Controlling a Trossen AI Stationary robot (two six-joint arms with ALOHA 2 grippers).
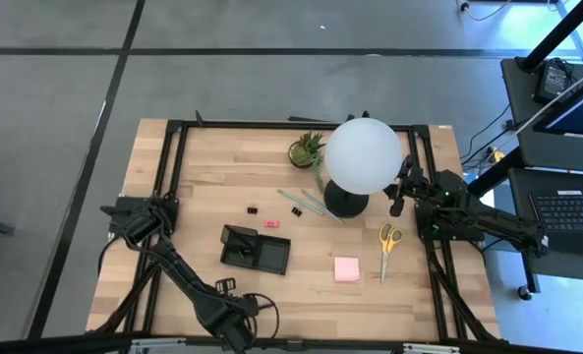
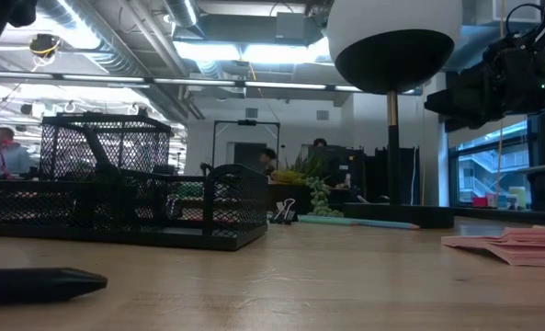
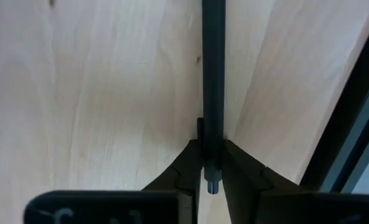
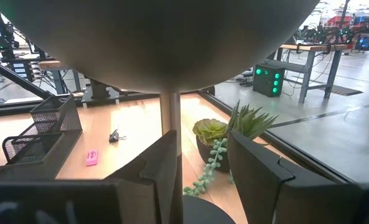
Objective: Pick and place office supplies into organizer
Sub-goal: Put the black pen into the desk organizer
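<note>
Black pen lying on the wooden table near its front edge, between the fingers of the left gripper.
The fingers press against the pen's end on both sides. The organizer stands at mid-table, the pink sticky-note pad and scissors to its right. The right gripper hangs beside the lamp, fingers apart and empty.

Industrial lab: exposed ceiling ducts, workbenches, concrete floor.
</note>
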